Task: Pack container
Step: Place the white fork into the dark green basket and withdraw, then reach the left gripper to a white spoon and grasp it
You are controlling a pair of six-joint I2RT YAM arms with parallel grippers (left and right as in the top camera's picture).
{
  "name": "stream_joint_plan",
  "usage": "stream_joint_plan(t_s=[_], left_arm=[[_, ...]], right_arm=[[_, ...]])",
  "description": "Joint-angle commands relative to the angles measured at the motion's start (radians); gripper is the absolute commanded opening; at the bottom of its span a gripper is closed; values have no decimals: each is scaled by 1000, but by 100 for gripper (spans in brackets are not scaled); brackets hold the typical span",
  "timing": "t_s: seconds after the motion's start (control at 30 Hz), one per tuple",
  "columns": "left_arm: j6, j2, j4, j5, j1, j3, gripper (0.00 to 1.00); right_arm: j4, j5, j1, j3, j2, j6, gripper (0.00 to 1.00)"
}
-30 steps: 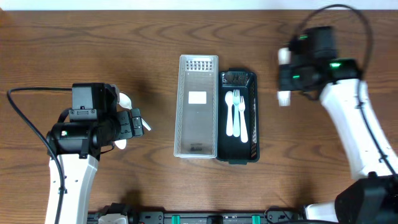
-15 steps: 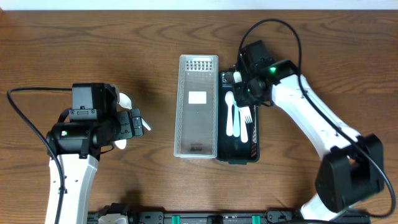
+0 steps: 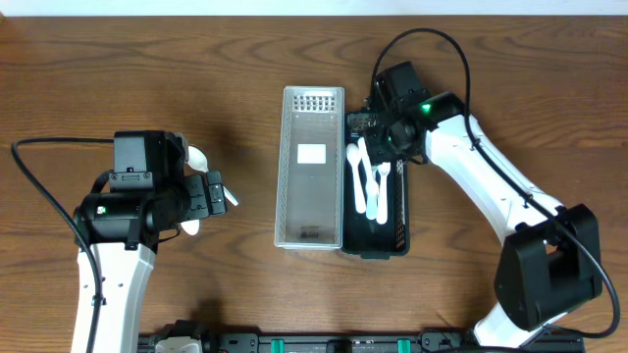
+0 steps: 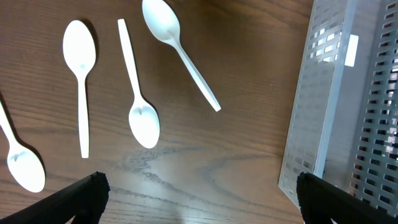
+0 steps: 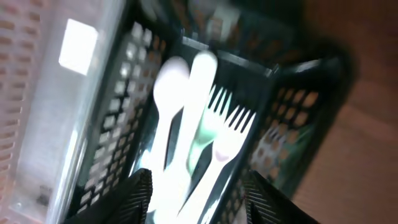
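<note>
A black slotted container (image 3: 402, 211) holds white plastic spoons and forks (image 3: 371, 188). My right gripper (image 3: 378, 126) hangs open over its far end. In the right wrist view the fingers (image 5: 200, 199) stand wide apart above the cutlery (image 5: 186, 124), inside the black container (image 5: 292, 112), and hold nothing. Several white spoons (image 4: 143, 115) lie loose on the table at the left, mostly hidden under the arm in the overhead view (image 3: 196, 157). My left gripper (image 3: 211, 191) is open and empty above the table beside them (image 4: 199, 199).
A clear slotted basket (image 3: 294, 167) with a white label stands against the black container's left side. It also shows in the left wrist view (image 4: 348, 93). Bare wooden table lies between the spoons and the basket.
My right arm swung from the far right to over the black container and lowered. One more white utensil now lies in the container. The left arm has not moved.
</note>
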Motion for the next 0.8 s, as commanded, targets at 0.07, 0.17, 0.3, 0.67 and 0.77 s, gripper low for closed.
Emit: stream_joint_plan(t_s=[0.07, 0.17, 0.3, 0.67, 0.77], left_arm=[[4, 1, -2, -7, 5, 23, 98], [-110, -4, 4, -8, 5, 28, 98], [-227, 3, 29, -21, 5, 54, 98], [-356, 360, 98, -88, 5, 225, 98], [-367, 464, 132, -87, 5, 239, 98]], right_arm=[[-1, 135, -51, 131, -134, -45, 68], [-9, 150, -140, 140, -189, -45, 73], [-79, 147, -283, 139, -205, -57, 77], [-119, 35, -457, 38, -180, -67, 77], [-116, 35, -454, 17, -179, -67, 77]])
